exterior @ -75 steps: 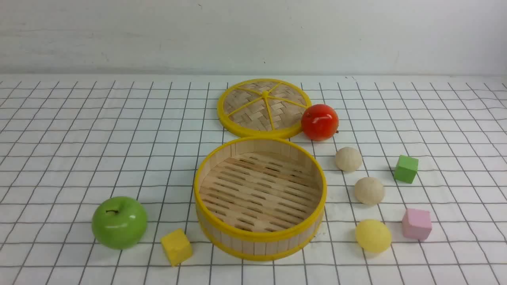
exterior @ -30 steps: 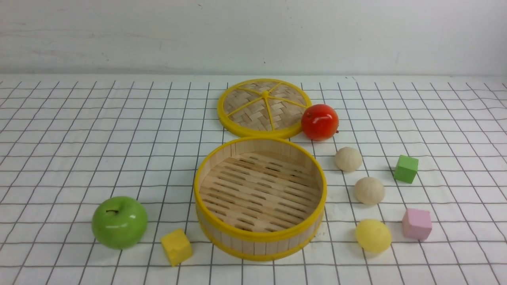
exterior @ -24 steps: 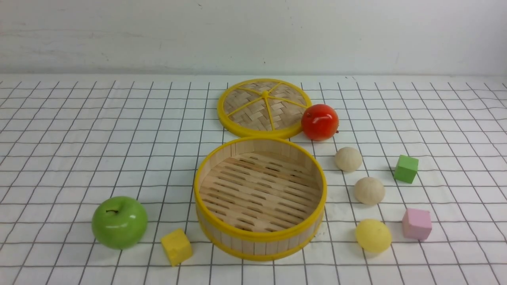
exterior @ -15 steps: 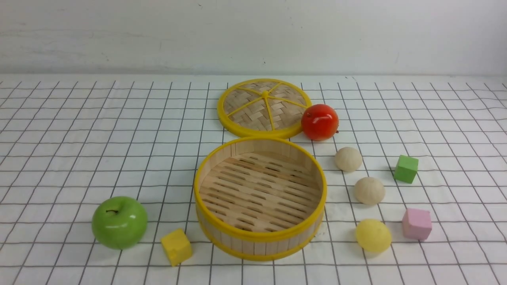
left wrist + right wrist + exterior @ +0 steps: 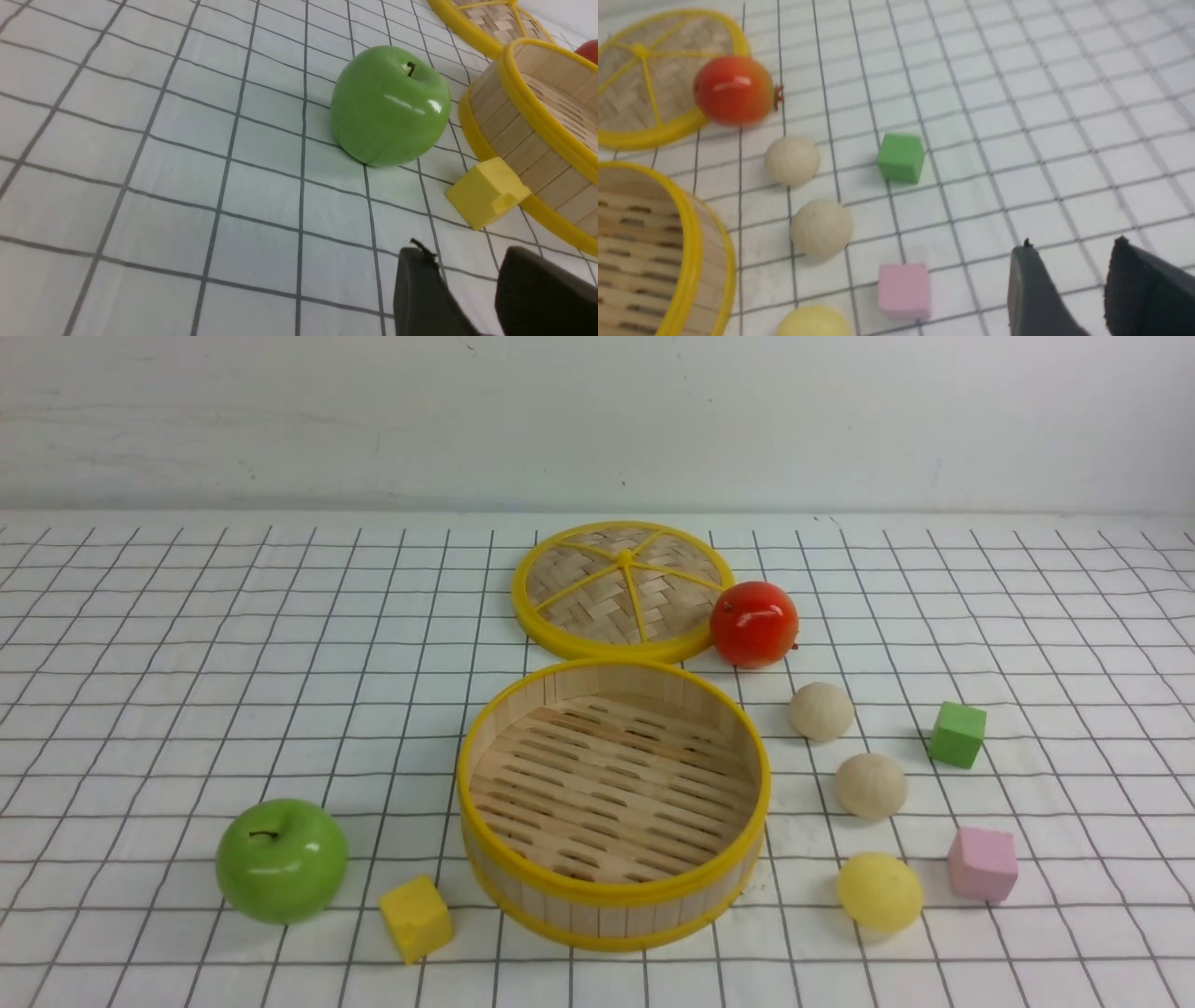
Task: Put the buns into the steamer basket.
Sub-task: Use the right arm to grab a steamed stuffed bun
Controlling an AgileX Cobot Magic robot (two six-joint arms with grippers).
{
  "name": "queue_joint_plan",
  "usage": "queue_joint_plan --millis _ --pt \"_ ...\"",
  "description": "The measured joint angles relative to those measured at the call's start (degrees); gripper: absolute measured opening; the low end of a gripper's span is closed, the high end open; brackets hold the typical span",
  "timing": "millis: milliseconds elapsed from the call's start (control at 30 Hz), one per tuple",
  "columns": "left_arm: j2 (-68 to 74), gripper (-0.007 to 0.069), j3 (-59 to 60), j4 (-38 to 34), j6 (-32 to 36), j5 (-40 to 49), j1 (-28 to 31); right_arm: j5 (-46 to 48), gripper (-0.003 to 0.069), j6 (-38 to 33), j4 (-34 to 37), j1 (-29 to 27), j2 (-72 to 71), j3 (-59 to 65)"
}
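Observation:
The steamer basket [image 5: 613,894] stands empty at the middle front of the checked cloth. Three buns lie in a row to its right: a beige bun [image 5: 821,711] at the back, a second beige bun [image 5: 870,785] in the middle and a pale yellow bun [image 5: 879,892] nearest the front. The right wrist view shows the same beige buns [image 5: 792,160] [image 5: 822,227] and the yellow one [image 5: 813,322]. My right gripper [image 5: 1073,247] is open and empty above bare cloth, away from the buns. My left gripper [image 5: 467,254] is open and empty near the yellow cube. Neither arm shows in the front view.
The flat woven lid [image 5: 621,588] lies behind the basket, with a red fruit [image 5: 753,623] against its right edge. A green apple [image 5: 281,861] and a yellow cube [image 5: 416,917] sit front left. A green cube [image 5: 957,735] and a pink cube [image 5: 982,864] lie right of the buns.

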Motion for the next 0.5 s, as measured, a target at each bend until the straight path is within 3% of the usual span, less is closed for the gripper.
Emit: queue_joint_plan --millis 100,200,267,500 --pt "0.0 0.0238 0.0 0.0 0.0 0.0 0.0 1.6 0.0239 -3.9 5.7 0.1 5.3 -0.7" --pt "0.0 0.0238 0.0 0.0 0.0 0.0 0.0 8.5 0.0239 -16.4 12.6 2.2 14.8 -4.5" --pt "0.0 0.0238 0.0 0.0 0.0 0.0 0.0 11.4 0.0239 -20.3 14.4 4.3 18.4 -7.3" --pt "0.0 0.0238 0.0 0.0 0.0 0.0 0.0 17.0 0.0239 -21.2 14.3 13.9 31.9 -17.7"
